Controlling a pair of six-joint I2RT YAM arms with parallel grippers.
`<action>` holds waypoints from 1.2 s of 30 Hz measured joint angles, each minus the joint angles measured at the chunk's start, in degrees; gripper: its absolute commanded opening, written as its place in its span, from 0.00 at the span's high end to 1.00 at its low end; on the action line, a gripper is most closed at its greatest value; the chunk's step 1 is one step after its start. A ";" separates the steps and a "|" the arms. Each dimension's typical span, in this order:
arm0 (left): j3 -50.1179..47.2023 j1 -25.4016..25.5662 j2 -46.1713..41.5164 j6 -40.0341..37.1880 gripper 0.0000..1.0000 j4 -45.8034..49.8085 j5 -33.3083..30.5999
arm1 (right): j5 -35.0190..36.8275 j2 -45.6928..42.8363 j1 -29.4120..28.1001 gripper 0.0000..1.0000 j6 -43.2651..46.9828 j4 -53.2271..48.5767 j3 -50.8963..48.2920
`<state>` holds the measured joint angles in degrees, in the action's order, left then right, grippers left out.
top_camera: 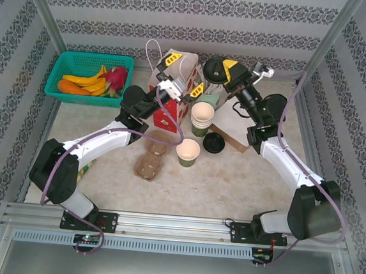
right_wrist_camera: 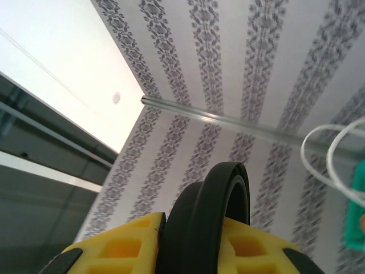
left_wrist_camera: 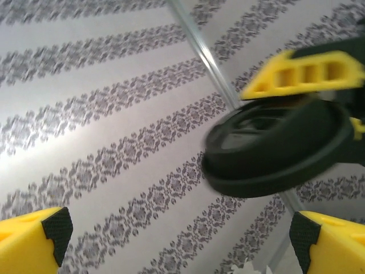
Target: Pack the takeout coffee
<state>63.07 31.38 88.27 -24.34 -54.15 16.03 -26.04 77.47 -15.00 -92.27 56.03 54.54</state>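
Overhead, pulp tray beside green cup

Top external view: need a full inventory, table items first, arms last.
Round black plastic lids: two, black; one flat on the table right of the single cup, one raised at the back.
Small paper cup: one, green wall, cream rim; upright, centre.
Stacked paper cups: one stack, cream and green; behind the single cup.
Brown two-well pulp tray: one, brown; left of the single cup.
Red-and-white paper bag: one; back centre.
Green plastic basket: one; back left, holding fruit.
Left claw: open, by the bag.
Right claw: shut on the raised lid.
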 measured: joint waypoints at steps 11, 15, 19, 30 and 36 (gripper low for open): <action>6.56 -6.12 -7.19 56.74 0.02 24.83 -1.09 | 4.07 -5.27 -1.73 1.00 40.09 -1.38 -2.10; 11.47 -9.09 -6.60 72.02 0.13 30.91 10.12 | 4.66 -6.29 -5.81 1.00 56.17 -1.31 -1.51; 17.64 -9.35 -3.54 82.95 0.21 31.63 21.59 | 6.29 -5.03 -8.83 1.00 66.55 0.09 1.51; 19.15 -9.31 -0.83 96.85 0.33 28.44 32.48 | 9.07 6.16 -12.00 1.00 74.23 9.84 10.88; 20.15 -9.31 0.85 100.96 0.38 26.18 34.67 | 8.63 9.53 -13.79 1.00 76.08 13.11 12.55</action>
<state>83.22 22.06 89.12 76.62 -27.97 50.70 -17.41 87.00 -28.80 -16.19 69.14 67.09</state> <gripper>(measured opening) 0.641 0.222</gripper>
